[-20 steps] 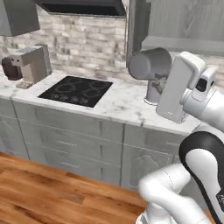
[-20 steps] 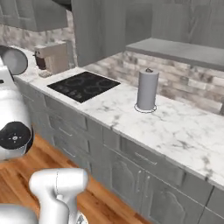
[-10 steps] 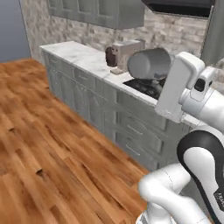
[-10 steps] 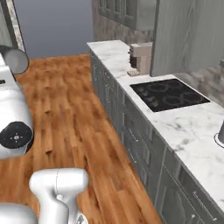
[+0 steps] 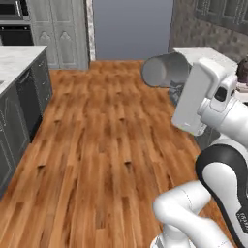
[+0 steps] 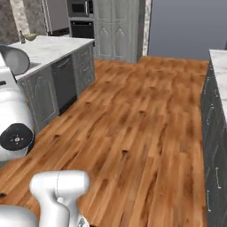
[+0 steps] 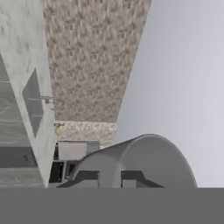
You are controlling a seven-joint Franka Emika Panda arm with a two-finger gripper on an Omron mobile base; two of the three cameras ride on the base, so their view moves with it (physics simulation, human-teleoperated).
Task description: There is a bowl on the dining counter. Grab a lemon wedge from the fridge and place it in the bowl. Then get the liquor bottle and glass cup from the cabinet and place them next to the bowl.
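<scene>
A home kitchen: grey panelled cabinets (image 6: 57,88) under a marble-topped bench (image 6: 48,46), a built-in microwave and oven (image 6: 80,17) set in tall cupboards (image 6: 117,29), a stone-tile backsplash (image 7: 92,57), and a wood plank floor (image 5: 101,145).

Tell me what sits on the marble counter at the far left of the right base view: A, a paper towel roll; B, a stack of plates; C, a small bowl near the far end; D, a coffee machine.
C: a small bowl rests near the far end of the marble counter, beside a thin dark object too small to identify.
</scene>
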